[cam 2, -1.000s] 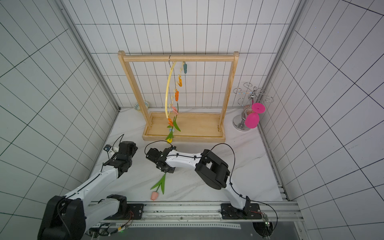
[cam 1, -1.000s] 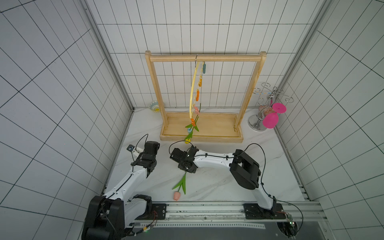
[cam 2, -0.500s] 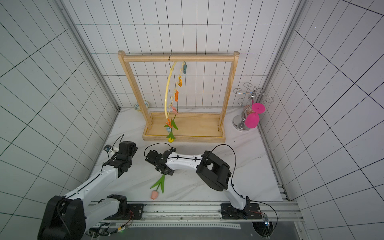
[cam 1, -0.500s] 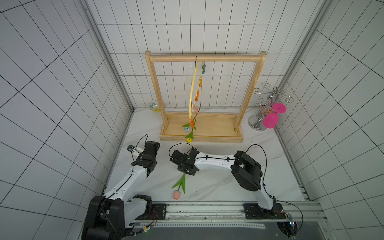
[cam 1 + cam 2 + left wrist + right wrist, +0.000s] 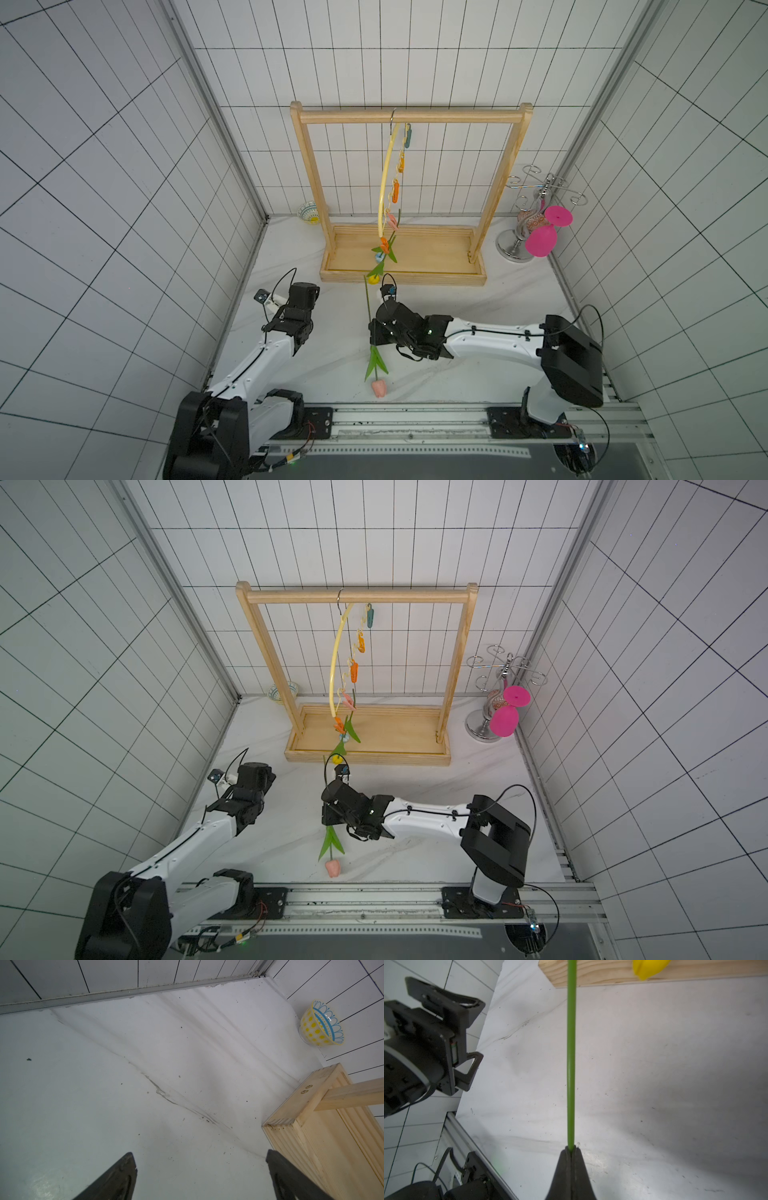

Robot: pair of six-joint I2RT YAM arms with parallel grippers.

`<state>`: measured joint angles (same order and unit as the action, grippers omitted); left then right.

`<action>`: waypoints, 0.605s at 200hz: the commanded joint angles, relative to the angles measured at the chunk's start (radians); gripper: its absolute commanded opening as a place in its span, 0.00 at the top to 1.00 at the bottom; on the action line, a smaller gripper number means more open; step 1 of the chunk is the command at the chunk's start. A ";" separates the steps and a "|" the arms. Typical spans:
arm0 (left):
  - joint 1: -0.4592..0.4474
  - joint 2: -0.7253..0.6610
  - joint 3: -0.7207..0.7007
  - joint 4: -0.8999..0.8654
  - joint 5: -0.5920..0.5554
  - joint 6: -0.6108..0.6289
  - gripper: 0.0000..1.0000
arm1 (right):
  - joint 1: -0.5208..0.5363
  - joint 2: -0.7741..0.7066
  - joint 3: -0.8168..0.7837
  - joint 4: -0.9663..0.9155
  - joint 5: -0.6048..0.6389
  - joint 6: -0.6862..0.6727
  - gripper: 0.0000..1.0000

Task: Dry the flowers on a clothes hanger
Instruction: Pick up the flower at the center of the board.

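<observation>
R claw pinches pink tulip mid-stem. Bare stem end runs ahead of tips twd wooden rack. Leaves + head trail behind claw, nr bench front edge. L claw spread wide, well apart. Yellow tulip hangs off clothes hanger.

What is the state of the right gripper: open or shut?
Shut: the right gripper pinches the pink tulip's green stem.

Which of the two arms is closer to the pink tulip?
Right. The right gripper grips the pink tulip by its stem; the left gripper hangs open, well apart to its side.
</observation>
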<state>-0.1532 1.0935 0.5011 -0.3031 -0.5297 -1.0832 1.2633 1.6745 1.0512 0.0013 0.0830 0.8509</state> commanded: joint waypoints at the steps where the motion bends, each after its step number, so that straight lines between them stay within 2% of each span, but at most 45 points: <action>1: 0.006 -0.013 -0.007 0.026 -0.001 0.014 0.01 | -0.007 0.013 -0.003 0.187 -0.138 -0.126 1.00; 48: 0.005 -0.017 -0.013 0.042 0.009 0.023 0.02 | -0.114 -0.011 0.081 0.097 -0.177 -0.108 1.00; 85: 0.006 -0.026 -0.023 0.084 0.048 0.051 0.02 | -0.203 -0.121 0.026 0.070 -0.141 -0.087 1.00; 121: 0.006 -0.058 -0.043 0.153 0.155 0.126 0.01 | -0.245 -0.217 -0.031 0.057 -0.106 -0.091 1.00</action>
<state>-0.1532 1.0702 0.4736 -0.2218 -0.4599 -1.0306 1.0313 1.5230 1.0698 0.0746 -0.0532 0.7628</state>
